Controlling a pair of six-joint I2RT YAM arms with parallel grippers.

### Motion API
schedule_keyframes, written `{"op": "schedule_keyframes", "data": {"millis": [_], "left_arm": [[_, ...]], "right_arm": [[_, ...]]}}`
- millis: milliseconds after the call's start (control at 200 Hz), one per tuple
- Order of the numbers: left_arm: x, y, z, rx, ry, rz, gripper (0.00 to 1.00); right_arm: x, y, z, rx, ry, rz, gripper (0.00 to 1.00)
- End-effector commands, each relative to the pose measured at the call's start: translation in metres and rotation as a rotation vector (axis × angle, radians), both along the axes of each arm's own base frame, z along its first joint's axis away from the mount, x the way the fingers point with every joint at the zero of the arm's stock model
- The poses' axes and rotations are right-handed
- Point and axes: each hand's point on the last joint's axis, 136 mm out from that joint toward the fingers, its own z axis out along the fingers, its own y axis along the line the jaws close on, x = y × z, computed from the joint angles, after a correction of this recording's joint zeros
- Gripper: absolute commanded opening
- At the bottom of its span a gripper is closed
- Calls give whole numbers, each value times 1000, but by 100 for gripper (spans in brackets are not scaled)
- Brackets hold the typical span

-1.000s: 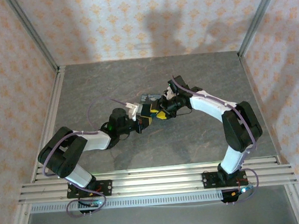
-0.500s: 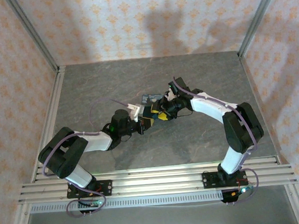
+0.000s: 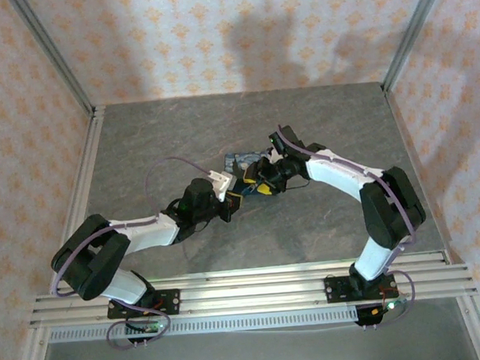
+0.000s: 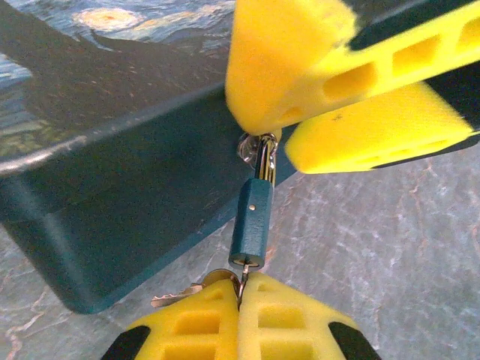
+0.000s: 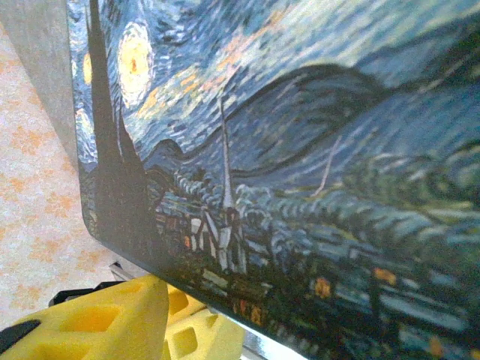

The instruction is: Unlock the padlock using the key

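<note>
A small teal padlock point(image 4: 251, 221) hangs by its metal shackle point(image 4: 259, 146) from the side of a dark-blue box point(image 4: 112, 187) printed with a starry-night painting point(image 5: 300, 150). My left gripper point(image 4: 241, 289) is shut on a metal key point(image 4: 244, 274) whose blade is in the keyhole at the lock's lower end. A spare key point(image 4: 176, 298) sticks out to the left of my fingers. My right gripper point(image 4: 268, 139) holds its yellow fingers open near the shackle end. From above, both grippers point(image 3: 235, 198) point(image 3: 257, 183) meet beside the box point(image 3: 243, 159).
The grey stone-patterned table point(image 3: 179, 135) extends around the box. Aluminium rails run along the left side point(image 3: 88, 182) and the near edge point(image 3: 248, 291). Patterned walls enclose the back and sides. The right fingers point(image 5: 112, 322) show under the box's edge.
The left arm has shifted left at the elbow and lowered, and its gripper has slid slightly toward the near edge. The right gripper has barely moved. The left grip is unchanged; the right has opened a little wider.
</note>
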Motion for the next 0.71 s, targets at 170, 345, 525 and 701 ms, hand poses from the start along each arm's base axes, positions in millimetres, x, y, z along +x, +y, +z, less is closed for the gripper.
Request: {"op": "schedule_keyframes", "data": {"millis": [170,345,525,701], "left_arm": [[6,6,-6,96,-46,38,0],[1,11,-14,238,-102,35,0],[-3,16,-16,364,-181,49,0],[-6,23,-22,453,-202,57,0]], "right_arm": [[1,-16,6,-86,-82,-46,58],[-3,-17,3,-90,-79,-53,58],[-5,-17,-3,-87,-76,-72,58],[-7,-21,-7,-104,-78,-84,57]]}}
